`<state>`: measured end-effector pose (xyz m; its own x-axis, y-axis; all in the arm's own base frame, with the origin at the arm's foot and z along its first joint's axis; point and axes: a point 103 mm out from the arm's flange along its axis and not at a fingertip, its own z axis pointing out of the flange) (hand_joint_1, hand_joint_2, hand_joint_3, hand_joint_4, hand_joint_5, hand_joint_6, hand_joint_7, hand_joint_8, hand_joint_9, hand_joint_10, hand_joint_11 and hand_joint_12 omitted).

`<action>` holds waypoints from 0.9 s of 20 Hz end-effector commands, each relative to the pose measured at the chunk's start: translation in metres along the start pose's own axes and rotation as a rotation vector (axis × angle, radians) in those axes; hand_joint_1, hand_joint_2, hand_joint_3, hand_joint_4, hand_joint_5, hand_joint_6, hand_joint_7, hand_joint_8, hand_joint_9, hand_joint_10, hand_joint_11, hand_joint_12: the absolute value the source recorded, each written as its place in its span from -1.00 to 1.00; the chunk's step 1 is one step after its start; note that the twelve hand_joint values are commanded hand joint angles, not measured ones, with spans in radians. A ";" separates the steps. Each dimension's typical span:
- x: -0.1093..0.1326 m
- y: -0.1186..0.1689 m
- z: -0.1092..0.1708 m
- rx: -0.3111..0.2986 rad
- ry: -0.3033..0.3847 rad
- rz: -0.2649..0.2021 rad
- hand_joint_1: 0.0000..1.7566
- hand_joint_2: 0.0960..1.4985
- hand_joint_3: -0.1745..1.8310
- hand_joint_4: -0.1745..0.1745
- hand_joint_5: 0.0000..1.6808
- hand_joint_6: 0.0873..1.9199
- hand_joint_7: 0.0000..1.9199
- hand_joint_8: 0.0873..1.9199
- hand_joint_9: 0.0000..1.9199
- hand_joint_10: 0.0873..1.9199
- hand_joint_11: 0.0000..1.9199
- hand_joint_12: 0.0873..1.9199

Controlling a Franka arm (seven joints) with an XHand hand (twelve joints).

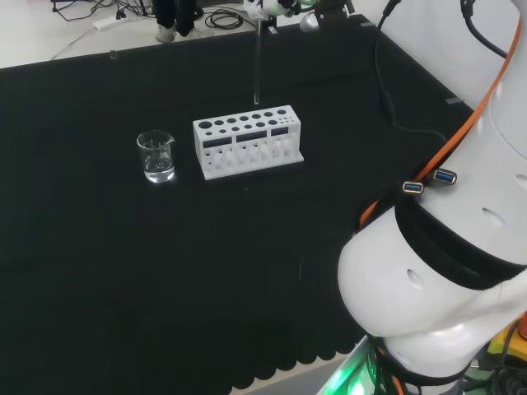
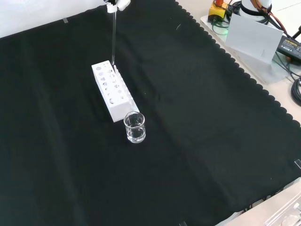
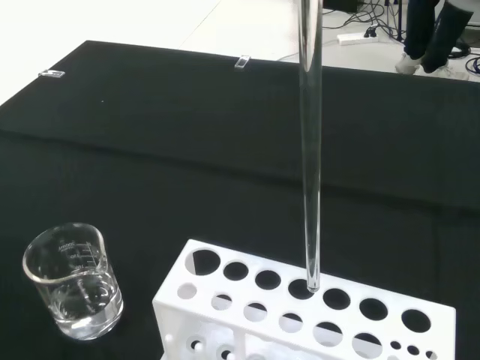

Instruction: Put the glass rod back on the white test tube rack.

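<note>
In the head view the arm's smooth, rounded white links [image 1: 445, 271] are seen nearest the camera, at the right. The bench is covered by one matte black cloth [image 2: 197, 132] with a scalloped edge. One white test tube rack [image 1: 248, 141], a long plastic block with rows of round holes on top, is stood on the cloth. Just beside one end of it, one small clear glass beaker [image 2: 135, 127] with a spout is set; a little clear liquid is seen in its bottom. One thin, straight glass rod [image 3: 310, 150] is held upright, its long axis vertical and its lower tip pointed down at a large hole in the rack's back row, in the wrist view. The hand [image 2: 116, 4] is seen at the front view's top edge, at the rod's upper end; how the fingers are set cannot be told.
</note>
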<state>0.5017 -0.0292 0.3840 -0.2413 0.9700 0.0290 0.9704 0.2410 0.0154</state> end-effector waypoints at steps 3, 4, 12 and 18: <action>0.008 0.001 0.006 0.018 -0.001 -0.012 0.49 0.43 -1.00 -1.00 0.57 -0.94 0.25 -0.04 0.73 -0.37 0.66 -0.34; 0.008 0.002 0.008 0.021 0.000 -0.012 0.49 0.43 -1.00 -1.00 0.57 -0.94 0.25 -0.04 0.73 -0.37 0.66 -0.34; 0.016 0.008 0.014 0.025 0.012 -0.023 0.49 0.43 -1.00 -1.00 0.57 -0.95 0.25 -0.04 0.73 -0.37 0.67 -0.34; 0.018 0.010 0.020 0.029 0.020 -0.033 0.49 0.43 -1.00 -1.00 0.57 -0.95 0.25 -0.04 0.73 -0.37 0.67 -0.34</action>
<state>0.5064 -0.0097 0.3669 -0.2692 0.9620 0.0462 0.9628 0.2699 -0.0108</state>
